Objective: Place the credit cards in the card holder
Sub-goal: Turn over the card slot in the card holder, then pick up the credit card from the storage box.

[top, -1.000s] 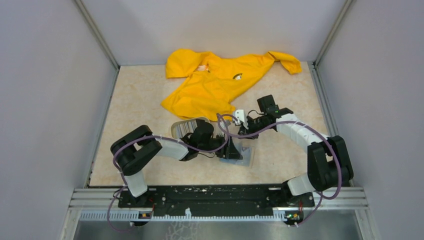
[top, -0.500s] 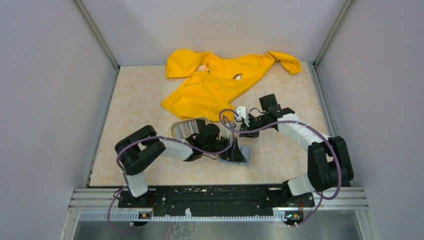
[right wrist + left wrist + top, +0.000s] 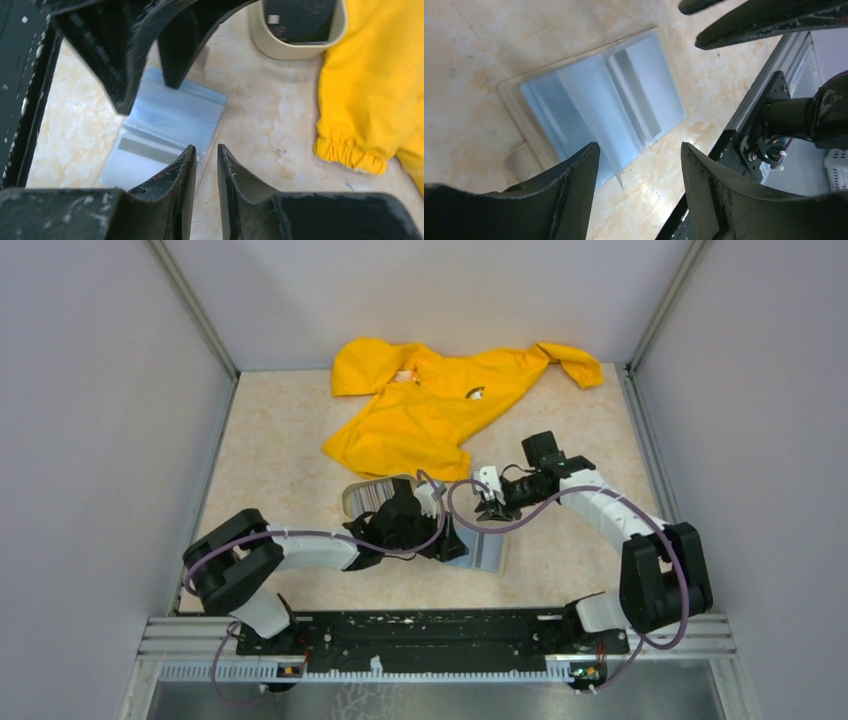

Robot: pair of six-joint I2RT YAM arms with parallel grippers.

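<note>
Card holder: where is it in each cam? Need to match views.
Top external: the card holder lies open at lower centre.
Left wrist: mid-frame, bluish pockets facing up.
Right wrist: left of centre.
Shared landmark: the marbled table it lies on.

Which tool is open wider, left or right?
The left tool: its fingers stand wide apart above the open card holder. The right tool shows only a narrow slit between its fingers.
</note>
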